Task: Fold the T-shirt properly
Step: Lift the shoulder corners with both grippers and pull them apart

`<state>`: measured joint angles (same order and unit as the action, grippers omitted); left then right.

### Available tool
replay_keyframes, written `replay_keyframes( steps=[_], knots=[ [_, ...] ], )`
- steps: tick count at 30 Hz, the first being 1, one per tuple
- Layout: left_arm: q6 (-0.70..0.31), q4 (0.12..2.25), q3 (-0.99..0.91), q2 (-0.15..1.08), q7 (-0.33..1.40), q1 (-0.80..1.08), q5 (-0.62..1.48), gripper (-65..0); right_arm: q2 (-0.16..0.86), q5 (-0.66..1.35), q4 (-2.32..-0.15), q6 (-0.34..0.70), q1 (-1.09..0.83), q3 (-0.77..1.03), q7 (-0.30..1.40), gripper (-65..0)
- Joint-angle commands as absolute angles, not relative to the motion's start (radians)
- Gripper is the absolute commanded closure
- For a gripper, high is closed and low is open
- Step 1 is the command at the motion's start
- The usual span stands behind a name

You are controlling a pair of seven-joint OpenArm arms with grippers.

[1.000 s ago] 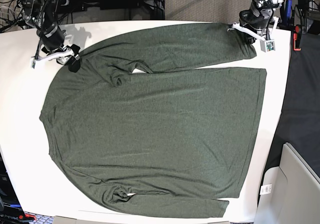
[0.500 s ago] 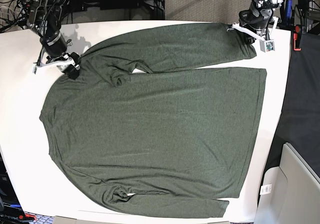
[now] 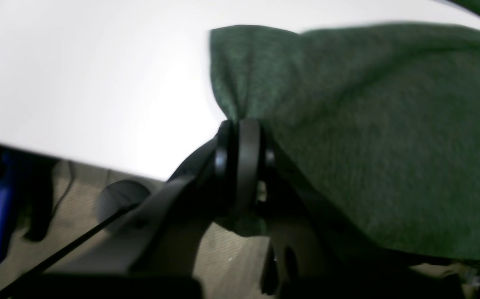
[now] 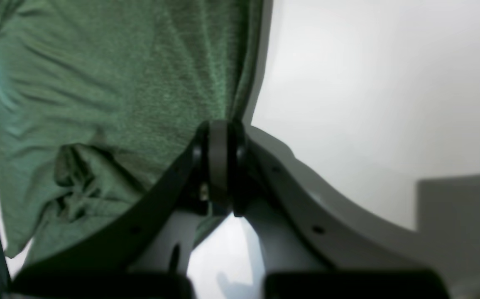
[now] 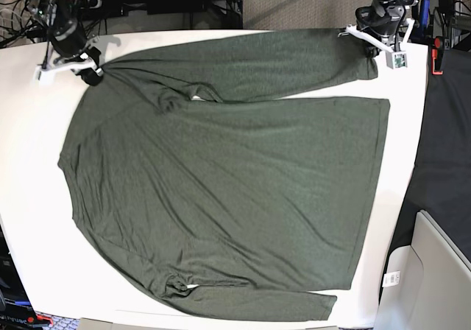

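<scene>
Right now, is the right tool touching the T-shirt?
Touching. The right wrist view shows the right tool shut on the edge of the T-shirt, fabric pinched between its tips.

T-shirt (image 5: 228, 183) flat on table (image 5: 29, 197)

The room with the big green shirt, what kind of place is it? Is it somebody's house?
Probably not a house. It looks like a robot lab: a white table holds the T-shirt, robot arms stand at its corners, and tangled cables sit behind on office-style carpet.
</scene>
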<state>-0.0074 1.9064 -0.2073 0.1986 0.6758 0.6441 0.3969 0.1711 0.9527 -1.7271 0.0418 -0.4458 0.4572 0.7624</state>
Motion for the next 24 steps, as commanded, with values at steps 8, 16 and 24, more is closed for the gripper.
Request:
replay_keyframes(
  steps=[8,16,24],
  knots=[
    [-0.005,1.923,-0.214,0.243,0.567,0.753,0.398,0.0,0.194,0.944,-1.774,0.140,-0.553,0.524,0.865,-0.2],
    [-0.005,1.946,-0.217,0.243,0.553,0.725,0.398,0.0,0.189,0.943,-1.774,0.239,-0.506,0.611,0.898,-0.2],
    [-0.005,1.988,-0.217,0.242,0.565,0.570,0.398,0.0,0.199,0.938,-1.764,0.246,-0.354,0.615,0.898,-0.2]
  ],
)
